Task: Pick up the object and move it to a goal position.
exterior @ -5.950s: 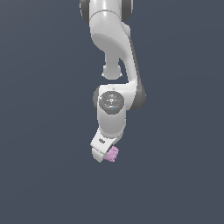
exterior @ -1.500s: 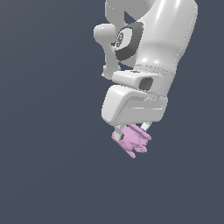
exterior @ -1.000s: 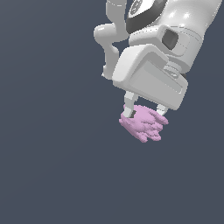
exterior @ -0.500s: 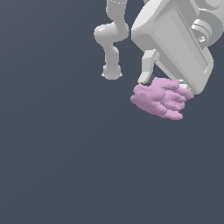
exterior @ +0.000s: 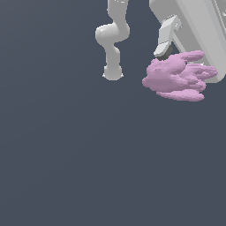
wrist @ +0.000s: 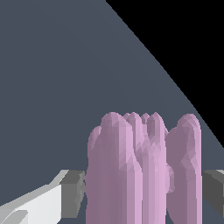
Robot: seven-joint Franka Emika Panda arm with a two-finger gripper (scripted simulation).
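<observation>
The object (exterior: pixel 174 78) is a pale pink lumpy blob with several finger-like prongs, held high at the exterior view's upper right. My white gripper (exterior: pixel 183 59) is shut on it, with one finger (exterior: pixel 166 37) showing above it and the other hidden behind the hand. In the wrist view the object (wrist: pixel 140 170) fills the gap between my two dark-padded fingers (wrist: pixel 72 192), prongs pointing away from the camera.
The arm's base and lower links (exterior: pixel 112 39) stand further back at the exterior view's top centre. A plain dark grey floor (exterior: pixel 79 154) lies below. In the wrist view the floor's edge (wrist: pixel 162 70) runs diagonally against black.
The gripper and the pink object have moved up and toward the exterior view's right, growing larger as they came closer to the camera. The grip is unchanged.
</observation>
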